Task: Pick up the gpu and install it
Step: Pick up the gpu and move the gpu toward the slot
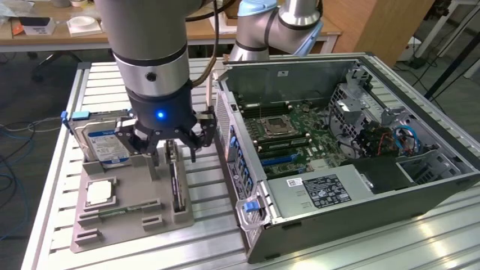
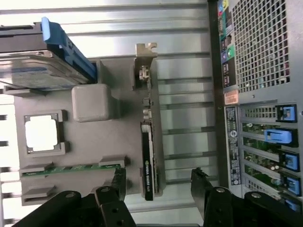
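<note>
The jaws hang spread over the gpu [image 1: 179,185], which stands on edge in the grey holder [image 1: 135,188] at the exterior view's lower left. An off-centre squeeze could tilt the thin card or jam it in its slot.

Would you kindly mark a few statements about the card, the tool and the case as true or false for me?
1. The gpu stands on edge in the gray holder. True.
2. The tool is shut on the gpu. False: its jaws stand open, one on each side of the card, clear of it.
3. The computer case lies open with its motherboard showing. True.
4. The hard drive sits inside the case. False: it stands in the holder, outside the case.
</note>
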Tool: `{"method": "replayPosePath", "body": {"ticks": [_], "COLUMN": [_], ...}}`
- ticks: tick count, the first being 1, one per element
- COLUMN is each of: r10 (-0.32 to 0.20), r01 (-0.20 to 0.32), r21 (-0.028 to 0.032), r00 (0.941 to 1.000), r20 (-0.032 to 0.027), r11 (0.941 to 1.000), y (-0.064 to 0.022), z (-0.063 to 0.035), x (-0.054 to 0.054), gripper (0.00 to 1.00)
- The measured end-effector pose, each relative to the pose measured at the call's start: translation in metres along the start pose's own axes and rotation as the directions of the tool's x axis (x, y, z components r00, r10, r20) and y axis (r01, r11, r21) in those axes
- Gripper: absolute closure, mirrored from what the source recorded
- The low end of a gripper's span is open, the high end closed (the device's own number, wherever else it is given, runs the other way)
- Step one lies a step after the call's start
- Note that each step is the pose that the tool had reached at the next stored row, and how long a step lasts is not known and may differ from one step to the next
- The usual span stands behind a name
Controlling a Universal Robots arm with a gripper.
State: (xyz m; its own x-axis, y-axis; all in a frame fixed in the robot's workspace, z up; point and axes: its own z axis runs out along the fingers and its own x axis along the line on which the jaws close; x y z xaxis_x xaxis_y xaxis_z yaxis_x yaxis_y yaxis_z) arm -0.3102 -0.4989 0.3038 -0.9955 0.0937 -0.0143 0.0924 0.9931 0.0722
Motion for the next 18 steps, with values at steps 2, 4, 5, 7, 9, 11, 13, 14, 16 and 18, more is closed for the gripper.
{"method": "replayPosePath", "body": {"ticks": [2, 4, 5, 7, 9, 11, 13, 14, 16, 18], "r10": [0.000, 0.000, 0.000, 0.000, 0.000, 0.001, 0.000, 0.000, 0.000, 0.001], "r01": [0.000, 0.000, 0.000, 0.000, 0.000, -0.001, 0.000, 0.000, 0.000, -0.001], "r21": [0.0005, -0.0012, -0.0013, -0.0015, -0.0013, -0.0014, -0.0014, -0.0014, -0.0021, -0.0069], "r00": [1.0000, 1.0000, 1.0000, 1.0000, 1.0000, 1.0000, 1.0000, 1.0000, 1.0000, 1.0000], "r20": [-0.0064, -0.0064, -0.0066, -0.0065, -0.0067, -0.0066, -0.0066, -0.0066, -0.0066, -0.0072], "r11": [1.0000, 1.0000, 1.0000, 1.0000, 1.0000, 1.0000, 1.0000, 1.0000, 1.0000, 1.0000], "y": [-0.0004, 0.0000, 0.0001, -0.0003, -0.0025, -0.0037, -0.0030, -0.0018, 0.0012, 0.0051], "z": [0.0025, 0.0057, 0.0077, 0.0114, 0.0148, 0.0184, 0.0220, 0.0238, 0.0274, 0.0296], "x": [-0.004, -0.010, -0.012, -0.016, -0.017, -0.015, -0.008, -0.004, 0.004, 0.005], "gripper": [0.34, 0.34, 0.34, 0.34, 0.34, 0.34, 0.34, 0.34, 0.34, 0.34]}}
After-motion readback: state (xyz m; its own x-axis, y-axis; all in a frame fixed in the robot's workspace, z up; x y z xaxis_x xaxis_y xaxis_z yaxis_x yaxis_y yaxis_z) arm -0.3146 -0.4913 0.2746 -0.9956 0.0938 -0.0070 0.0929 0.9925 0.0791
